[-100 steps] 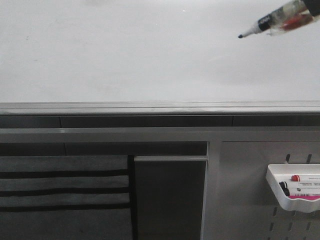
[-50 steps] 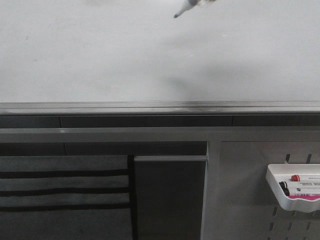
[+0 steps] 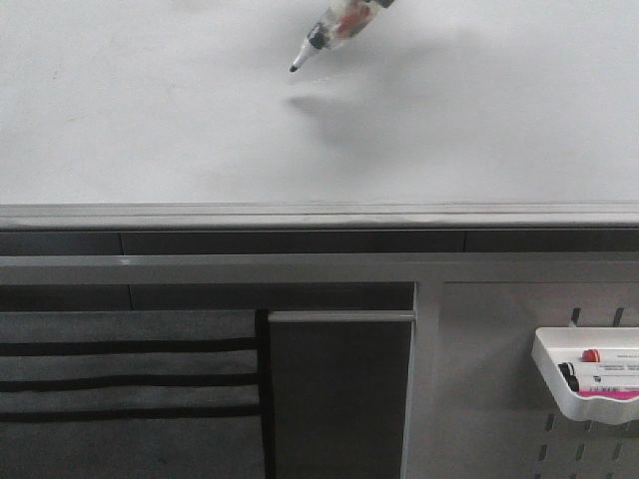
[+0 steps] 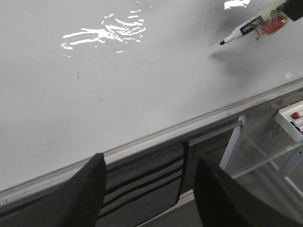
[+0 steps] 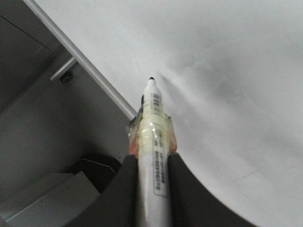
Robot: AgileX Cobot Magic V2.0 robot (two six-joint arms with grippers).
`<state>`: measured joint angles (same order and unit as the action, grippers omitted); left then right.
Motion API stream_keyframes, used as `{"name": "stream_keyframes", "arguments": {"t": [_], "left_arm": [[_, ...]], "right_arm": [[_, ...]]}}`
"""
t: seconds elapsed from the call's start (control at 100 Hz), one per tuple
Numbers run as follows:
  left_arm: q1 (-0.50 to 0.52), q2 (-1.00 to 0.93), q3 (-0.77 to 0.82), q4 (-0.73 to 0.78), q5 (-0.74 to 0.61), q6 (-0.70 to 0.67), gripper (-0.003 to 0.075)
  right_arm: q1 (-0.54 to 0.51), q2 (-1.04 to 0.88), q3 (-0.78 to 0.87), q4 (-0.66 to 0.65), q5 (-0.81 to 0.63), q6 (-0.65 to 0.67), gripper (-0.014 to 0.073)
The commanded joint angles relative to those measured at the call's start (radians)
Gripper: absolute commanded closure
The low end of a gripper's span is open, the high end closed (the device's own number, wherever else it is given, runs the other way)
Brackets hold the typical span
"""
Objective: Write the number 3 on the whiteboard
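The whiteboard (image 3: 150, 110) is a large glossy white board with a grey edge rail (image 3: 319, 215); it fills the upper front view and shows bare in the left wrist view (image 4: 118, 90) and the right wrist view (image 5: 236, 71). No number 3 shows on it. My right gripper (image 5: 152, 163) is shut on a white marker (image 5: 154, 142) with tape round its barrel. The marker (image 3: 334, 25) points down-left, its black tip (image 3: 294, 69) close over the board with a shadow just below it. It also shows in the left wrist view (image 4: 253, 27). My left gripper (image 4: 149, 189) is open and empty, off the board's near edge.
Below the rail, a grey perforated panel (image 3: 499, 399) carries a white tray (image 3: 589, 384) with spare markers at the lower right. A grey striped cloth panel (image 3: 120, 379) hangs at the lower left, beside a dark panel (image 3: 339, 399).
The marker has moved left across the top of the board, from the upper right corner to the upper middle, and in the last half second came down nearer the board.
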<state>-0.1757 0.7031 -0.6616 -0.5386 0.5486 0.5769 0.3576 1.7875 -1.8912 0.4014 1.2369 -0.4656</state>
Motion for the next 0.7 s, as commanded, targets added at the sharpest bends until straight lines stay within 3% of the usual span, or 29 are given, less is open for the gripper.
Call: {"name": "stream_keyframes", "arguments": {"t": [0.0, 0.26, 0.43, 0.69], "left_arm": [[0.002, -0.002, -0.027, -0.025, -0.066, -0.007, 0.0332], [0.002, -0.002, -0.027, -0.022, -0.066, -0.007, 0.0332], [0.002, -0.002, -0.027, -0.013, -0.066, -0.007, 0.0332], [0.002, -0.002, -0.027, -0.013, -0.07, -0.007, 0.0332]], "right_arm": [[-0.003, -0.028, -0.063, 0.024, -0.043, -0.003, 0.0614], [-0.065, -0.006, -0.061, 0.022, -0.067, 0.023, 0.0614], [-0.119, -0.018, -0.04, 0.032, 0.055, 0.034, 0.0614], [-0.047, 0.017, 0.04, 0.056, -0.145, 0.03, 0.0614]]}}
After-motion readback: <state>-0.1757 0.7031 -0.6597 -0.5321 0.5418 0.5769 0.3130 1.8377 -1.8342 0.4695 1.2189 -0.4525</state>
